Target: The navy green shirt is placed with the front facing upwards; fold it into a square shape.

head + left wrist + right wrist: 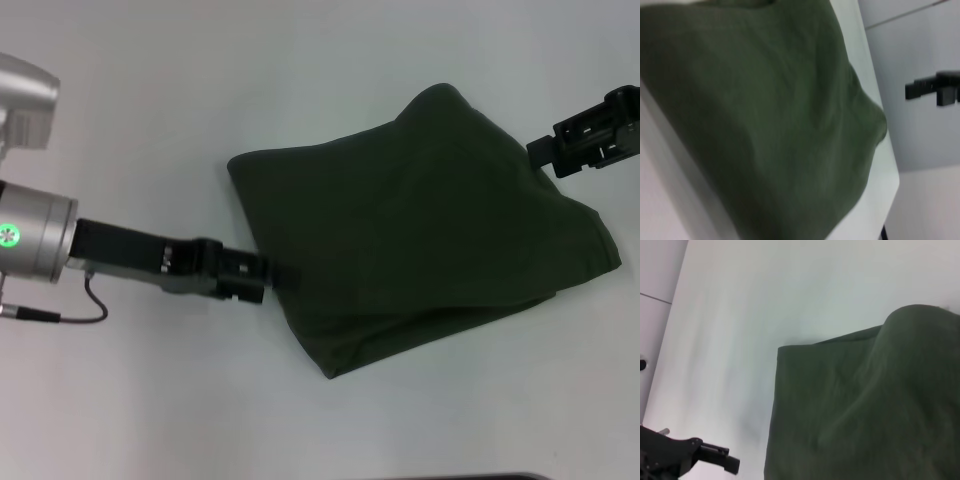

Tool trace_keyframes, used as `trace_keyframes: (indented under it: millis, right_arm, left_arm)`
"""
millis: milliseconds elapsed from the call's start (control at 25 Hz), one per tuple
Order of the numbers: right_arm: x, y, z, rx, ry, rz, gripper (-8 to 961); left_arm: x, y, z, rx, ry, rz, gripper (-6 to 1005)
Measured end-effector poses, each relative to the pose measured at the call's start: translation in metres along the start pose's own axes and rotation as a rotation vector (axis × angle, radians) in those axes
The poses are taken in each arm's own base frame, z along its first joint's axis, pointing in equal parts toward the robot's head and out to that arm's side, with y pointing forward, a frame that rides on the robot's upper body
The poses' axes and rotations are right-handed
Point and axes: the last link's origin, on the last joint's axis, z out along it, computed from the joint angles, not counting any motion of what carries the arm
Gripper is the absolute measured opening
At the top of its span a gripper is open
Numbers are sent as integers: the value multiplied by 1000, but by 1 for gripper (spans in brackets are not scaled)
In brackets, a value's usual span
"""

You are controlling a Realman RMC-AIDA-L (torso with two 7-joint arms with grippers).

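Observation:
The navy green shirt (420, 230) lies folded into a thick, rough four-sided bundle on the white table, plain cloth on top and layered edges along its near side. No lettering or collar shows. My left gripper (272, 280) is low at the bundle's left near edge, right against the cloth in the head view. The right wrist view shows this left gripper (732, 463) a short gap away from the shirt (865, 415). My right gripper (540, 152) hovers by the bundle's far right edge. In the left wrist view the shirt (765, 125) fills the picture, with the right gripper (912, 90) beyond it.
White table (200, 80) surrounds the shirt on all sides. The table's edge (890, 165) runs just past the shirt's far corner in the left wrist view. A thin cable (90, 305) hangs under my left arm.

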Motion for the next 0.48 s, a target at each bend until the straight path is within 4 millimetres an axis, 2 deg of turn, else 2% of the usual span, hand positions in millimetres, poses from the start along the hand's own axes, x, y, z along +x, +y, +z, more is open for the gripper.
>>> trace_keyframes:
  millis: [320,480]
  right_arm:
    - [2,-2,0,-5,-7,12,602]
    - [2,-1,2,-21,-10,10,601]
  left_arm:
    - [7,-2,-7,-2,65,-11,884]
    - [21,-2,-13,-26,190,-42,884]
